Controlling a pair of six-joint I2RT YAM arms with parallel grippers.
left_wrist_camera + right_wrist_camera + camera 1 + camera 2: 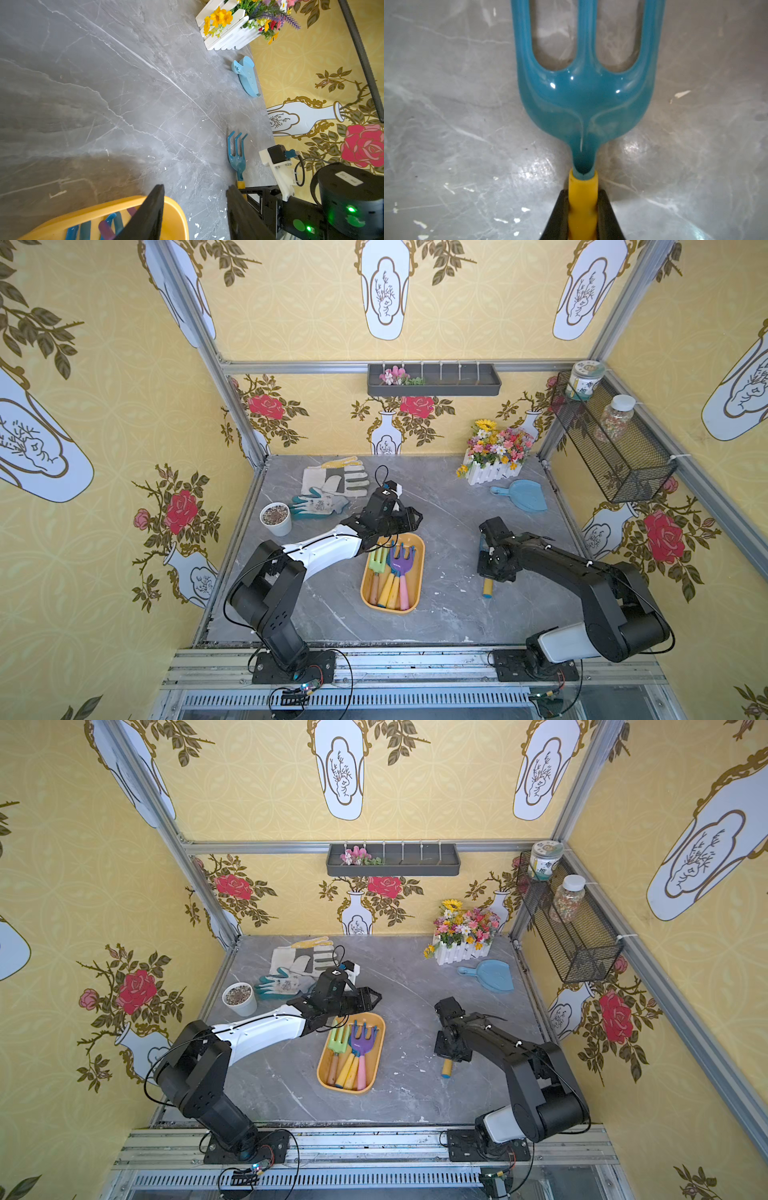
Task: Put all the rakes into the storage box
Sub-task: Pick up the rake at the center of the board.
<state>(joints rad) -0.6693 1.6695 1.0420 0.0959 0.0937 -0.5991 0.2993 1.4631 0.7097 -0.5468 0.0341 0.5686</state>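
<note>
The rake (pixel 583 99) has a blue three-pronged head and a yellow handle, and it lies on the grey table right of centre. My right gripper (pixel 582 194) is shut on the handle just behind the head. In both top views the right wrist covers most of the rake, leaving the handle end (pixel 487 588) (pixel 446 1068) showing. The left wrist view shows the rake head (pixel 236 158) flat on the table. The storage box (pixel 419 556) (pixel 380 1040), a yellow-orange tray, sits mid-table and holds several hand tools. My left gripper (pixel 195 187) hangs open and empty over its far end (pixel 176 209).
Gloves (pixel 336 481) and a white pot (pixel 276 518) lie at the back left. A flower box (pixel 494 456) and a blue dustpan (pixel 523 495) are at the back right. A wire basket (pixel 615 448) hangs on the right wall and a dark tray (pixel 434 379) on the back wall.
</note>
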